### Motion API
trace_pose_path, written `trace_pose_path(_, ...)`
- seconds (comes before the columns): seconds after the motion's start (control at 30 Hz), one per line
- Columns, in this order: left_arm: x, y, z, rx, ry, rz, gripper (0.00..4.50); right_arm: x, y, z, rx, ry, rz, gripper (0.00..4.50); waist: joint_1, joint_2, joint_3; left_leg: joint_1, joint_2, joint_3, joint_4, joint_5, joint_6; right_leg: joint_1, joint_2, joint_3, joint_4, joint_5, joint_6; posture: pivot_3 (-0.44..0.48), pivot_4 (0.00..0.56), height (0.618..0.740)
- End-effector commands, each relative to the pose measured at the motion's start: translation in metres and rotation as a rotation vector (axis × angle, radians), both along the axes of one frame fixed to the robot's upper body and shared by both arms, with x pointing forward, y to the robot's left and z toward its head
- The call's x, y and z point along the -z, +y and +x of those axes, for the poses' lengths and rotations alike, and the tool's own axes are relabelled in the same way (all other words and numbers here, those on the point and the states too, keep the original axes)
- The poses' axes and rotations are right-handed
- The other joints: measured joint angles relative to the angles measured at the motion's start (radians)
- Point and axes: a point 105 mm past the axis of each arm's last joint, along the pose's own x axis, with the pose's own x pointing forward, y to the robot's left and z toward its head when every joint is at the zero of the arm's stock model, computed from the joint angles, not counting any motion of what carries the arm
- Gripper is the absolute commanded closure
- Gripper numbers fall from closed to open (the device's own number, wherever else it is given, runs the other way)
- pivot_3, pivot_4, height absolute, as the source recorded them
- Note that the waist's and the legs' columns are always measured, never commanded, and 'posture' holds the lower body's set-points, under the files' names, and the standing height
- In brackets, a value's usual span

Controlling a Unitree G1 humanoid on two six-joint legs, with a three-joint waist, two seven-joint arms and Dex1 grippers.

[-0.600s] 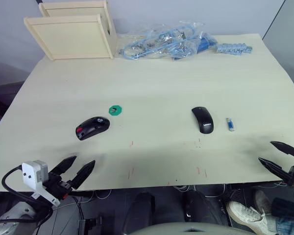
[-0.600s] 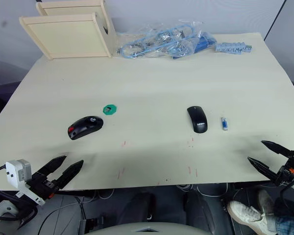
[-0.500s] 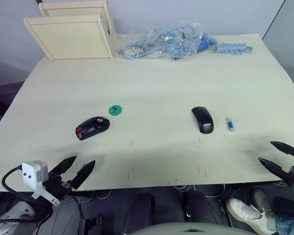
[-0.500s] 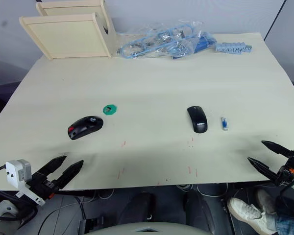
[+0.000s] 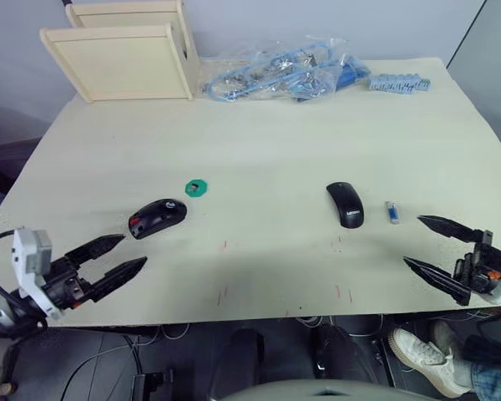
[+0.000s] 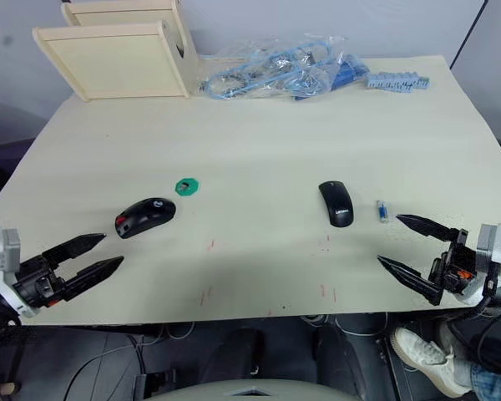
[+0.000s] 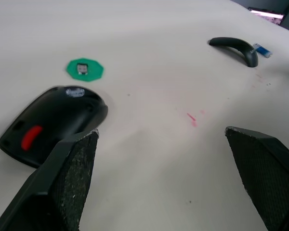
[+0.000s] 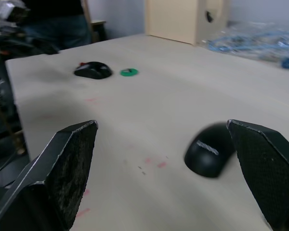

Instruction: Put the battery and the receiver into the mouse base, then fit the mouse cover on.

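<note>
The mouse base (image 5: 157, 218), black with a red inner part, lies left of centre on the table. Just beyond it is a green disc (image 5: 198, 188) carrying a small silvery piece (image 7: 82, 70) that may be the receiver. Right of centre lies the smooth black mouse cover (image 5: 345, 204), and the blue battery (image 5: 392, 212) rests a short way to its right. My left gripper (image 5: 132, 251) is open, low over the table just in front of and left of the base. My right gripper (image 5: 412, 240) is open, near the battery on its front right side.
A wooden box (image 5: 125, 54) stands at the back left. A clear bag of blue cables (image 5: 280, 75) and a strip of blue parts (image 5: 398, 82) lie along the back edge. A person's shoe (image 5: 426, 359) shows below the table's front right.
Both grippers came up from over the table's front part and now reach over the tabletop, the left towards the mouse base, the right towards the battery. The objects have not moved.
</note>
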Motion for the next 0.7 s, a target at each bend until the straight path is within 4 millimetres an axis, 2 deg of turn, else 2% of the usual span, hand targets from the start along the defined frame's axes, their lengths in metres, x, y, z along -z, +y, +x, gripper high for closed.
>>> trace_pose_path(0.03, -0.017, 0.01, 0.009, 0.041, -0.038, 0.059, 0.03, -0.017, 0.016, -0.007, -0.082, -0.043, -0.005, 0.0, 0.001, 0.0, 0.0, 0.0, 0.0, 0.0, 0.0, 0.0, 0.0, 0.0, 0.0, 0.0, 0.0, 0.0, 0.0, 0.0, 0.15, 0.74)
trace_pose_path(0.27, -0.023, 0.025, 0.029, 0.106, 0.03, 0.203, 0.03, -0.029, 0.034, -0.018, -0.182, -0.076, -0.009, 0.0, 0.001, 0.0, 0.0, 0.0, 0.0, 0.0, 0.0, 0.0, 0.0, 0.0, 0.0, 0.0, 0.0, 0.0, 0.0, 0.0, 0.15, 0.74)
trace_pose_path(0.4, -0.018, 0.032, 0.045, 0.13, 0.069, 0.274, 0.03, -0.035, 0.043, -0.024, -0.217, -0.093, -0.009, 0.0, 0.001, -0.001, 0.001, -0.001, 0.0, -0.001, 0.0, 0.0, 0.0, -0.001, 0.0, -0.001, 0.001, 0.0, 0.0, 0.0, 0.15, 0.74)
trace_pose_path(0.7, -0.008, 0.037, 0.074, 0.153, 0.089, 0.364, 0.03, -0.035, 0.046, -0.026, -0.209, -0.095, -0.026, 0.0, 0.0, -0.003, 0.001, -0.002, 0.0, 0.0, 0.0, 0.0, 0.0, -0.003, 0.0, 0.0, 0.002, 0.0, 0.0, 0.0, 0.15, 0.74)
